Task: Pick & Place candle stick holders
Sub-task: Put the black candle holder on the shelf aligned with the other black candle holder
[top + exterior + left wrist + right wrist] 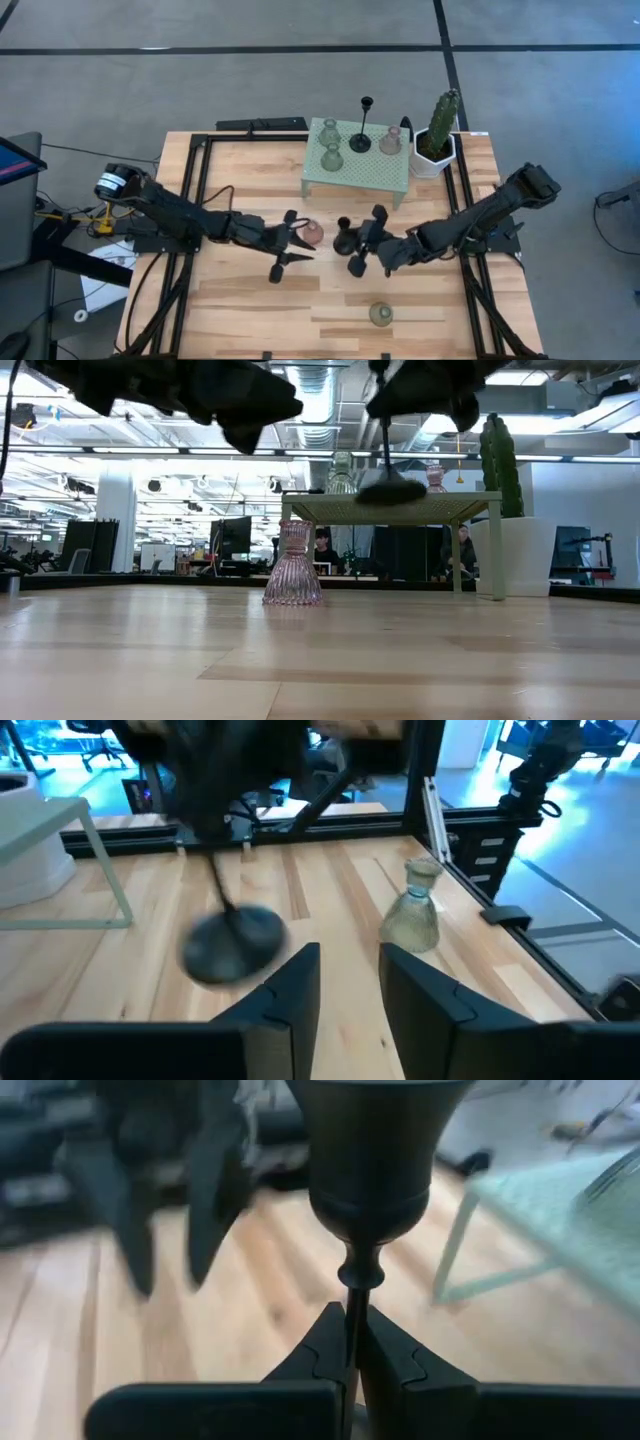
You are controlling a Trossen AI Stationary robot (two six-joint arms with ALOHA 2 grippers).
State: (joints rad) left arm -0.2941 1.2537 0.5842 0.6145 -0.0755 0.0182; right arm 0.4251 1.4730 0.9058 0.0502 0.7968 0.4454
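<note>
A black candle stick holder (343, 237) with a thin stem, a bell-shaped cup (375, 1150) and a round base (232, 942) hangs above the table's middle. My right gripper (354, 243) is shut on it. To its left a ribbed pink holder (313, 233) stands on its base on the wood (292, 565). My left gripper (300, 243) hovers just left of the pink holder, open (350, 985), with nothing between its fingers. A green holder (380, 315) stands near the front edge (415, 910). My right gripper pinches the black holder's thin stem (353, 1305) between its two fingers, just under the cup. The fingers come from the table's right, slanting a little downward, and lie across the stem. The holder is lifted clear of the table, its round base (390, 488) hanging below the gripper.
A mint-green mesh stand (372, 175) at the back carries two green holders (330, 145), a pink one (390, 142) and a tall black stem (365, 115). A cactus in a white pot (437, 135) stands to its right. Black frame rails (190, 190) run along both sides.
</note>
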